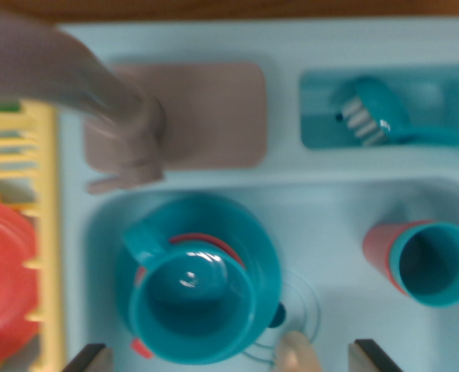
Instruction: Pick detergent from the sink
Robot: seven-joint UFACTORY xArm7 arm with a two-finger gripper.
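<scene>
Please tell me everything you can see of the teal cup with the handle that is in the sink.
The teal cup looks like glossy plastic, with a light glare inside. It stands upright with its mouth open toward the camera, and it seems empty. Its handle points to the upper left of the wrist view. It sits on a teal plate in the pale blue sink, and something red shows under its rim. The picture is blurred.

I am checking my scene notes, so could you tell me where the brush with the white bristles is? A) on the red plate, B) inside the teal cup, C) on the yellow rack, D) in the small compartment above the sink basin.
D: the brush lies in the small recessed compartment at the wrist view's upper right, above the sink basin and apart from the teal cup.
</scene>
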